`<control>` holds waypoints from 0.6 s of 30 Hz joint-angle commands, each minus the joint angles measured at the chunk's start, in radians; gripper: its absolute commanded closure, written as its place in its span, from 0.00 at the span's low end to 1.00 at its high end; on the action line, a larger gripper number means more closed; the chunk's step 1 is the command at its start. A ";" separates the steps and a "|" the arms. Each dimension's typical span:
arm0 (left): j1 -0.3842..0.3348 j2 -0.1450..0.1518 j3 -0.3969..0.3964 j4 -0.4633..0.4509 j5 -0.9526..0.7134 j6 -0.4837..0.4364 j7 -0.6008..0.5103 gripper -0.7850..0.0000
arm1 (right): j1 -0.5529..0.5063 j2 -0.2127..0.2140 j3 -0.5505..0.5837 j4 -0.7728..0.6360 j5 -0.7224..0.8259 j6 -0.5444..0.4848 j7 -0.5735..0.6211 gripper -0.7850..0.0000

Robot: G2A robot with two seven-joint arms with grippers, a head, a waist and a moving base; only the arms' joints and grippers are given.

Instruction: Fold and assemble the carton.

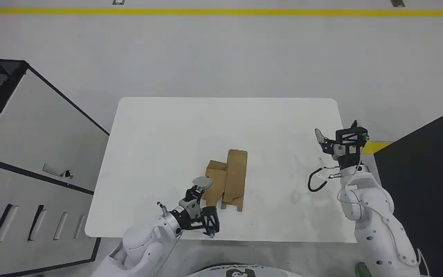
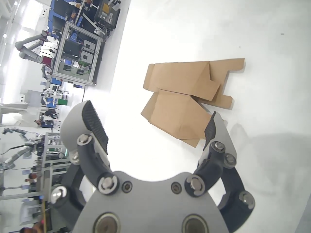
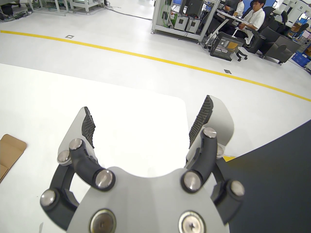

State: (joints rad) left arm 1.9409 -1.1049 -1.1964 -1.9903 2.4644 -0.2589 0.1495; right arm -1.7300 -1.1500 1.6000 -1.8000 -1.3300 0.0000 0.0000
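White table (image 1: 173, 131), cardboard carton (image 1: 232, 181), yellow floor line (image 1: 221, 12)

Bright overhead light, glare bleaching the white table (image 2: 184, 20), fisheye bending at wrist-view edges.

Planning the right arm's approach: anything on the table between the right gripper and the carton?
Nothing: in the top view, only bare white table lies between the right gripper and the carton.
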 commanded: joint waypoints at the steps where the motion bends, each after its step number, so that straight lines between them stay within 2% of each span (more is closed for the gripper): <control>1: -0.001 -0.001 0.014 -0.007 0.006 0.013 -0.010 0.00 | 0.000 0.000 0.000 0.000 0.000 0.000 0.000 0.00; 7: -0.001 -0.001 0.014 -0.007 0.006 0.013 -0.010 0.00 | 0.000 0.000 0.000 0.000 0.000 0.000 0.000 0.00; 9: -0.005 0.001 0.028 0.009 0.073 0.005 -0.030 0.00 | 0.000 0.000 0.000 0.000 0.000 0.000 0.000 0.00; 14: -0.007 -0.009 0.100 0.044 0.172 0.094 -0.142 0.00 | 0.000 0.000 0.000 0.000 0.000 0.000 0.000 0.00; 16: -0.007 -0.017 0.123 0.055 0.162 0.134 -0.203 0.00 | 0.000 0.000 0.000 0.000 0.000 0.000 0.000 0.00; 18: -0.016 -0.021 0.139 0.053 0.169 0.157 -0.217 0.00 | 0.000 0.000 0.000 0.000 0.000 0.000 0.000 0.00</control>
State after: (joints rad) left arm 1.9298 -1.1242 -1.0639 -1.9356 2.6346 -0.1144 -0.0628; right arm -1.7300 -1.1500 1.6000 -1.8000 -1.3300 0.0000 0.0000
